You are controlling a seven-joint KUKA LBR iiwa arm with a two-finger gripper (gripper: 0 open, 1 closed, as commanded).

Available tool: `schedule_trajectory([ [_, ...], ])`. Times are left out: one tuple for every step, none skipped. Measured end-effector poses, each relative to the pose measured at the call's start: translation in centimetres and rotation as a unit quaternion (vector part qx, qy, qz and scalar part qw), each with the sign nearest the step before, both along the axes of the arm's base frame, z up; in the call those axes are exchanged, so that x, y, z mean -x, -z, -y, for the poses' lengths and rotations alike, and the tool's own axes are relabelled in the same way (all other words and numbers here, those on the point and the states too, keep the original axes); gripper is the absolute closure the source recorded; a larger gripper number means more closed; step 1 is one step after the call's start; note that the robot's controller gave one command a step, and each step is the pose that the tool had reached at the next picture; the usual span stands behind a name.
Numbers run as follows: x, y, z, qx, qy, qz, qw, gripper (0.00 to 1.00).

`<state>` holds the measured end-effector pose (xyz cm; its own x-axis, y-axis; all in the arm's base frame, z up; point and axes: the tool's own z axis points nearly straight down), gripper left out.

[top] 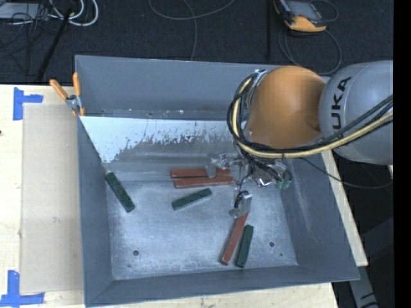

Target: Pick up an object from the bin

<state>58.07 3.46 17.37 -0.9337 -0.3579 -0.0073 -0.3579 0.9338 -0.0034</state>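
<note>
Dark carpet (192, 37) strewn with cables (170, 8) lies behind your grey metal bin (93, 172), whose floor carries a scatter of flat sticks. Your gripper (242, 199) hangs below the orange wrist cover (282, 108), low over the right half of the floor. It is just above the upper end of a long reddish-brown flat stick (232, 237), which lies slanted with a short dark green stick (244, 246) touching its right side. Whether the gripper is open or closed you cannot tell (the wrist and its cabling crowd it). Just to its left lie two more reddish-brown sticks (199, 182), side by side, with a dark green one (191, 199) near them; another green stick (119, 192) sits well apart at the left. I judge the risk to be at the stick's end: a grip taken so far from the middle may let it pivot and slip out, or may catch the green neighbour too, so watch for a double pick or a drop
</note>
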Motion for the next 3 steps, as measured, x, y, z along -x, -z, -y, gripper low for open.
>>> schedule_trajectory([
  [-1.5, 1.7, -0.1, -0.001, 0.155, -0.0035, 0.9879, 0.00],
  [-2.9, 10.2, -7.3, -0.002, 0.257, -0.0048, 0.9665, 0.00],
  [0.1, 10.4, -3.1, 0.000, -0.041, -0.0047, 0.9992, 0.00],
])
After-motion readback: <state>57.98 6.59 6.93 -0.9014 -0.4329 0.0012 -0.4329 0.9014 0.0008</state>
